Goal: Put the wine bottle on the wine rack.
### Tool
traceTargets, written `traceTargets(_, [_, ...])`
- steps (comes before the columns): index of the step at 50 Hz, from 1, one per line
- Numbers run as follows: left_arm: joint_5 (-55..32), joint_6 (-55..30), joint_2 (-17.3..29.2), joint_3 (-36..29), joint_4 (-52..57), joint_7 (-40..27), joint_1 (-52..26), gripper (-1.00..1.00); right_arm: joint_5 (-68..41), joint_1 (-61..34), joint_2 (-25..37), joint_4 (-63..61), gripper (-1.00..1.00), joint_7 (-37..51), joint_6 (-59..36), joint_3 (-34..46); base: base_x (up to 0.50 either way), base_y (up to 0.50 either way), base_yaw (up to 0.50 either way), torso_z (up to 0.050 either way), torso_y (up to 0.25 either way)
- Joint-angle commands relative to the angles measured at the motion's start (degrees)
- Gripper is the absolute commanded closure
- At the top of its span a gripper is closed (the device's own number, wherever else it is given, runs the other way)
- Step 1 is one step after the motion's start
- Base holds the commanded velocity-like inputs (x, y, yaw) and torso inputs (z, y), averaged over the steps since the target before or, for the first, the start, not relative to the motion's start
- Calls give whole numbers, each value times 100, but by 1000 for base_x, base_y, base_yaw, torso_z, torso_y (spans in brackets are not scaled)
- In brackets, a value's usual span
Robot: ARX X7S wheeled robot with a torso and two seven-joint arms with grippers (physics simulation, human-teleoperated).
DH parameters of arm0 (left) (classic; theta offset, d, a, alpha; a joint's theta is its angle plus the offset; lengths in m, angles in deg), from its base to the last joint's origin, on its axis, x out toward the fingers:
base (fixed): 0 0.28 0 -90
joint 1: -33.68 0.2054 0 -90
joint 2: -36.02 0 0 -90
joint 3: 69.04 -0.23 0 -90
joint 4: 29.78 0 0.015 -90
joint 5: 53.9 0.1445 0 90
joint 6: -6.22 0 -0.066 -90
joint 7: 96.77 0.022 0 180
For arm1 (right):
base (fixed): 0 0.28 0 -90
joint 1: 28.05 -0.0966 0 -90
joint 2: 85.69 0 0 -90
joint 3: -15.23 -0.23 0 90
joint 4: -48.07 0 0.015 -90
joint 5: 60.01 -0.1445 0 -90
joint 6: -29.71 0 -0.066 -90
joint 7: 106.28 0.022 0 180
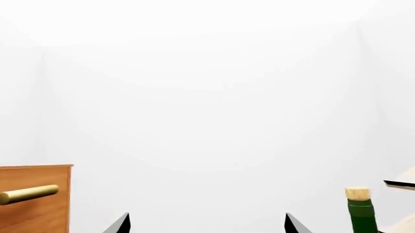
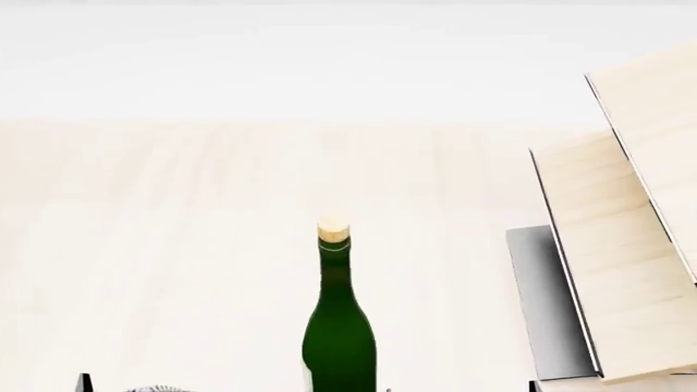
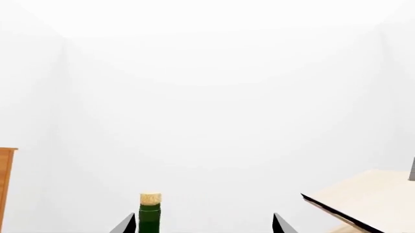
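Cabinet (image 1: 36, 199) of reddish-brown wood with a brass handle (image 1: 29, 194) shows in the left wrist view, well to the left of the wine bottle. Left gripper (image 1: 207, 224): only two black fingertips in frame, set wide apart, nothing between them. Wine bottle (image 2: 339, 327) stands upright on the pale wood table (image 2: 163, 245), cork (image 2: 335, 229) on top, unheld; it sits outside the left claw's gap, off toward the rack side. Right gripper (image 3: 204, 224): tips likewise spread and empty, with the bottle neck still well beyond the tips rather than between them. Wine rack (image 2: 610, 253), right of the bottle and clearly apart from it: two slanted light boards with dark edges on a grey base (image 2: 539, 302)

Risks, as judged from here:
- bottle is tall and slim, so a fingertip nudging the neck on approach would likely tip it
- right claw is still short of the neck; closing as is would clamp only air
- grip high on smooth glass may slip or let the bottle swing during the lift
- slanted boards could let the bottle slide or roll off if laid down out of line with them
- body of the bottle is cut off in every view, so its footing cannot be checked
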Motion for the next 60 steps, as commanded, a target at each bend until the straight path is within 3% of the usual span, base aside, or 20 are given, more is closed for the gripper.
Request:
traceTargets(1, [7,-22,21,-29,3,-27,-7,-100,-2,5,29,-8,-100,25,7,25,0,-102,0,0,0])
traceTargets(60, [5,-40,131,-166,-26,-155,-60,-100,-3,-64,129,58,-100,156,3,139,0,-97,0,0,0])
